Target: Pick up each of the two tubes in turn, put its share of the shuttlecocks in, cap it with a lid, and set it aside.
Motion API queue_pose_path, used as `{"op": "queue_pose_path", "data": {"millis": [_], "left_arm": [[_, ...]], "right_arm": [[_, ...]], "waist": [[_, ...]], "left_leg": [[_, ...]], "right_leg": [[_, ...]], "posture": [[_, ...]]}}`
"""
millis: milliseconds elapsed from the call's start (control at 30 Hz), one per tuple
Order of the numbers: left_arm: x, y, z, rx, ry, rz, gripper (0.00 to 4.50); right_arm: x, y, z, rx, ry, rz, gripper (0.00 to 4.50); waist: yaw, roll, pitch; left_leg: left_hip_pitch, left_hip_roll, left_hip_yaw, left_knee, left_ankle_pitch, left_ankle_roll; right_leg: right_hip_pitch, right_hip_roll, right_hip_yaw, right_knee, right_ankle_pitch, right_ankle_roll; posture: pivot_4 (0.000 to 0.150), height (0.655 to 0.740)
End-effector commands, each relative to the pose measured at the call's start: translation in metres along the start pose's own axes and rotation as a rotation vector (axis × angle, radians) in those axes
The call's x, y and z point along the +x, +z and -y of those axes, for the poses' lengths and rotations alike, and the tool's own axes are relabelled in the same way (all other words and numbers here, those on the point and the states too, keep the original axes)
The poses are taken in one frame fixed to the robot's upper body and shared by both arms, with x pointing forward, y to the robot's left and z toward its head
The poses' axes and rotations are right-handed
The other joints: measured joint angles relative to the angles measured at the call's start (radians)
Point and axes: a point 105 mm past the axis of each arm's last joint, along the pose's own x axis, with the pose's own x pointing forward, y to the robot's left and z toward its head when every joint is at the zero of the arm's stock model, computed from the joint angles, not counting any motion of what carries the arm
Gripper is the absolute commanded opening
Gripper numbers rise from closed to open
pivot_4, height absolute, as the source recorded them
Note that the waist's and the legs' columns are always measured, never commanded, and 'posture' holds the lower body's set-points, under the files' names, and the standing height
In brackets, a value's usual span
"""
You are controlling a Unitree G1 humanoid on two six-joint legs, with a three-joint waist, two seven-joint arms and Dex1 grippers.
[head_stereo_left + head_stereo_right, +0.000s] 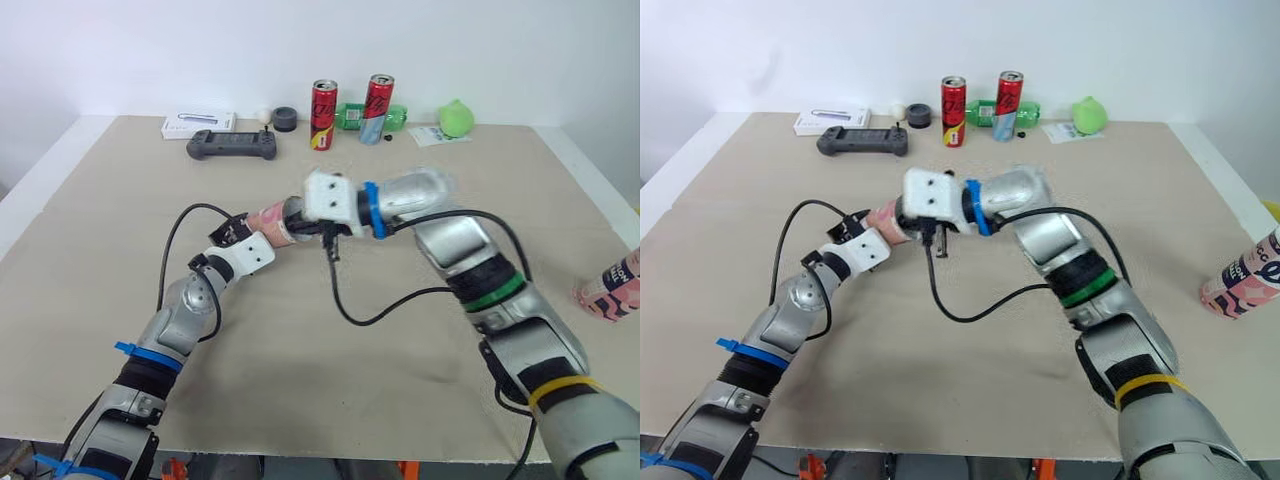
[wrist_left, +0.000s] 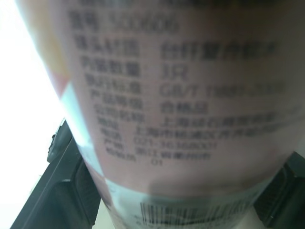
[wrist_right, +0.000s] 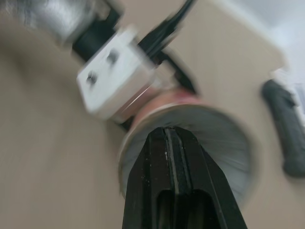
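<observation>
Near edge of counter (image 1: 300, 400): bare beige surface between the two forearms. It is crossed by the right-arm cable (image 1: 350, 312), which hangs in a black loop. The left side is open out to the pale edge strip, apart from the left-arm cable (image 1: 190, 208) arcing off that wrist.

Right side: second tube (image 1: 1240, 275), pink with print, lies tilted close to the right edge and well apart from both grippers.

Mid-counter: the left gripper (image 1: 245, 228) has its jaws clamped on the tube (image 1: 270, 217). In the left wrist view one black finger (image 2: 71, 191) sits on each side of the printed wall. I cannot tell whether the tube touches the counter.

- Long axis runs roughly left to right across the counter.
- The open mouth faces the robot's right.

The right gripper (image 3: 167, 138) meets that mouth, its jaws pressed together. Its tips are at the rim and point along the axis into the bore.

Far edge, well apart from the work:
- white box (image 1: 199, 124)
- black controller (image 1: 232, 146)
- small white ball (image 1: 263, 116)
- black round piece (image 1: 286, 119)
- two upright red cans (image 1: 323, 114)
- green bottle (image 1: 355, 116), lying behind the cans
- paper slip (image 1: 435, 136)
- green round object (image 1: 456, 118)

A broad bare strip separates this row from the grippers.
</observation>
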Motion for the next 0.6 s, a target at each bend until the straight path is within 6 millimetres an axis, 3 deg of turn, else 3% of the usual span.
{"op": "queue_pose_path", "data": {"millis": [33, 267, 433, 600], "left_arm": [[0.0, 0.013, -0.008, 0.007, 0.041, 0.043, 3.63], [-0.003, 0.012, -0.005, 0.001, 0.039, 0.038, 3.63], [-0.005, 0.01, -0.005, -0.001, 0.036, 0.031, 3.63], [-0.003, 0.012, -0.003, -0.003, 0.03, 0.036, 3.63]], "right_arm": [[0.014, 0.01, 0.008, -0.133, 0.006, -0.018, 0.04], [0.029, 0.019, 0.007, -0.164, 0.022, 0.022, 0.04], [0.002, 0.036, 0.021, -0.17, -0.02, 0.093, 0.04], [-0.025, 0.041, 0.02, -0.178, -0.017, 0.11, 0.04]], "waist": [[0.0, 0.0, 0.0], [-0.001, 0.0, 0.0], [0.0, 0.0, 0.0], [0.0, 0.0, 0.0]], "left_leg": [[0.0, 0.0, 0.0, 0.0, 0.0, 0.0], [0.001, 0.0, 0.0, 0.0, 0.0, 0.0], [0.001, 0.0, 0.0, 0.0, 0.0, 0.0], [0.0, 0.0, -0.001, 0.0, 0.0, 0.0]], "right_leg": [[0.0, 0.0, 0.0, 0.0, 0.001, -0.002], [0.0, 0.0, -0.001, 0.0, 0.003, -0.005], [0.0, 0.0, -0.001, 0.0, 0.003, -0.005], [0.0, 0.0, -0.001, 0.0, 0.003, -0.005]], "posture": [[0.15, 0.74], [0.15, 0.74], [0.15, 0.74], [0.15, 0.74]]}}
